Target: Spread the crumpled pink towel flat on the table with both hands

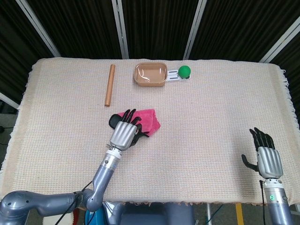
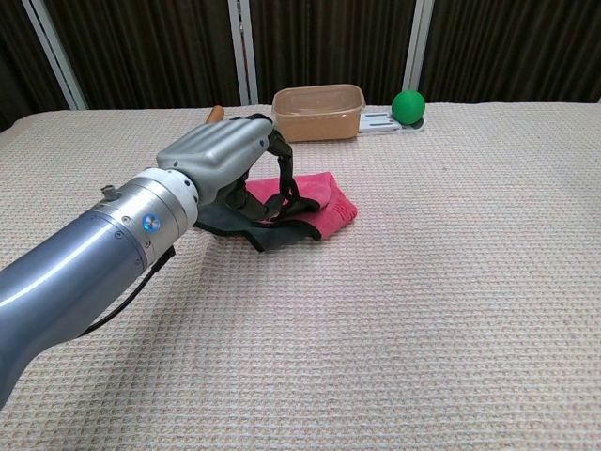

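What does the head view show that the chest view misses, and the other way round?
Only the head view shows the right robot hand, fingers apart and holding nothing, and the whole brown rod. Only the chest view shows, side-on, the left robot hand with fingers curled down onto the pink towel. Both show that hand, the towel, the tan container and the green ball.
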